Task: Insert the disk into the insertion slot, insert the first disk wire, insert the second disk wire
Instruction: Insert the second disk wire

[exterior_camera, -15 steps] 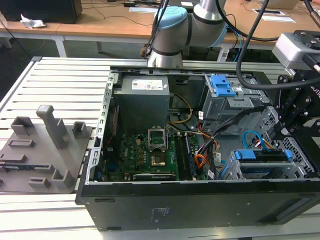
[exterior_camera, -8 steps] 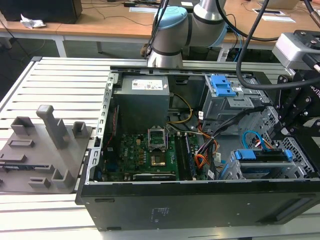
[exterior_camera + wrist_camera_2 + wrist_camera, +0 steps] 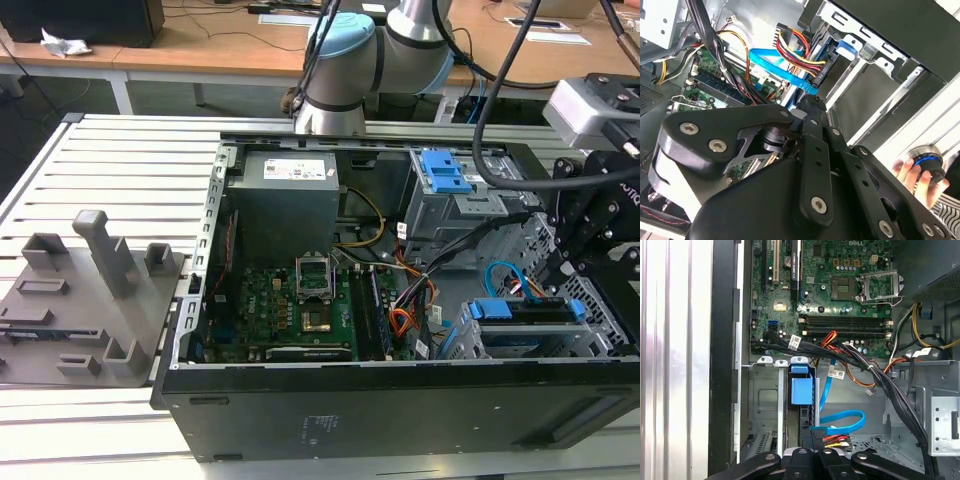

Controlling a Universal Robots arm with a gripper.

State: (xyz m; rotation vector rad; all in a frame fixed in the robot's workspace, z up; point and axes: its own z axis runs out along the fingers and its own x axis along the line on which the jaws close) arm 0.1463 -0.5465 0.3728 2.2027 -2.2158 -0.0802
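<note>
The disk, in its bright blue frame [image 3: 528,308], sits inside the insertion slot [image 3: 520,342], a silver bay at the case's front corner on the exterior view's right. The blue frame tab [image 3: 801,385] also shows in the first wrist view. My gripper [image 3: 812,439] hangs just behind the disk, shut on the dark plug end of the second disk wire [image 3: 842,421], a flat light-blue cable that loops away. In the second wrist view this cable [image 3: 775,62] runs down to my gripper [image 3: 812,102]. The red-yellow-black wire bundle [image 3: 797,42] ends in a black plug [image 3: 821,75] at the disk's back edge.
The motherboard [image 3: 290,305] and a grey power supply [image 3: 290,200] fill the case's middle. A darker cage with blue tabs [image 3: 445,175] stands behind my gripper. A thick black cable bundle [image 3: 875,375] crosses nearby. A hand [image 3: 912,175] holds a round knob outside the case. A grey fixture [image 3: 90,300] lies on the exterior view's left.
</note>
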